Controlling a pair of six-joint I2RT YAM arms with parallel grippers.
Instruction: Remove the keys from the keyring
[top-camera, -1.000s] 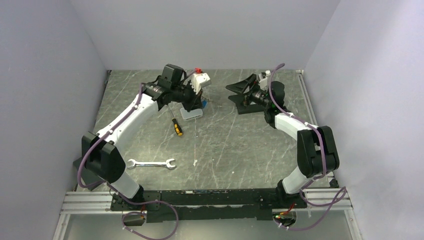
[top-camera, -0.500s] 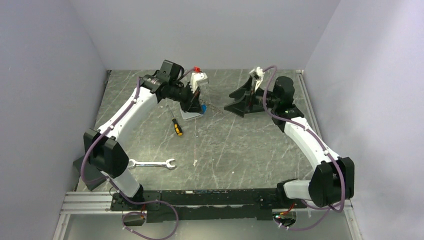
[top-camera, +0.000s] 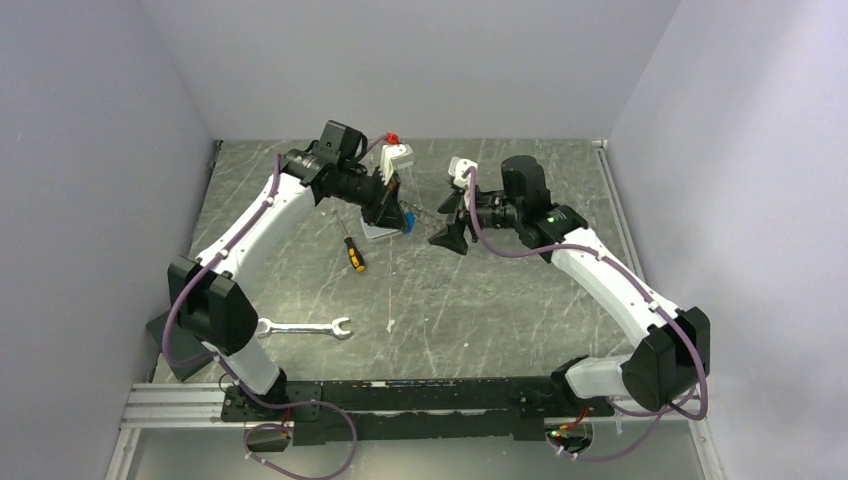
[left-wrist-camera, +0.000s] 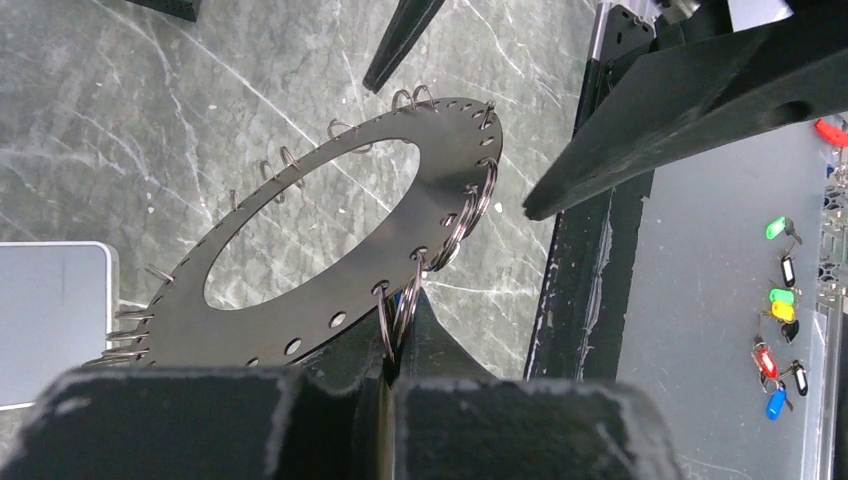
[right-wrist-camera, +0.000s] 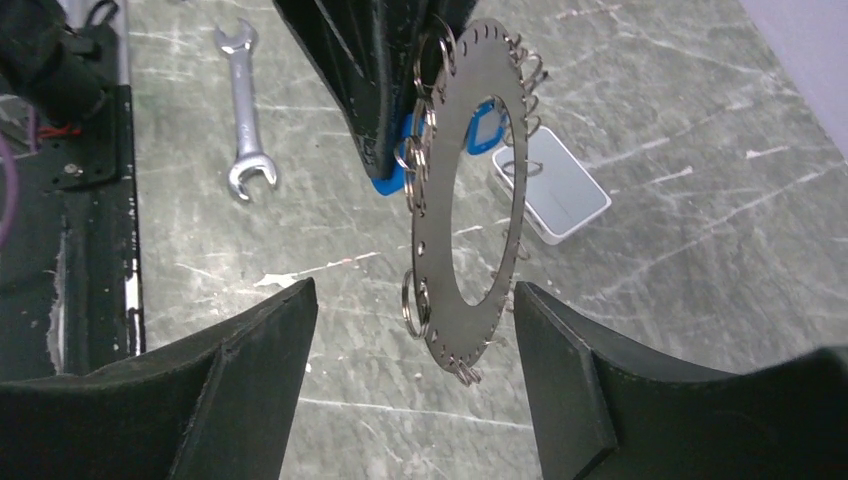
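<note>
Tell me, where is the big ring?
In the top view, the keyring is up near the back middle, pinched at its rim by the left gripper, the right gripper's open fingers facing it.

The top camera looks down from above and behind the arm bases, far enough off to take in the whole table (top-camera: 480, 290) and both arms. The left wrist camera peers forward over the left gripper (left-wrist-camera: 400, 335), very close to the ring (left-wrist-camera: 280, 315) at its tips, with the table beneath. The right wrist camera faces out between the fingers of the right gripper (right-wrist-camera: 412, 300), near the same ring just ahead, with the wrench (right-wrist-camera: 243, 110) beyond. Both wrist views share the ring and each other's gripper.
</note>
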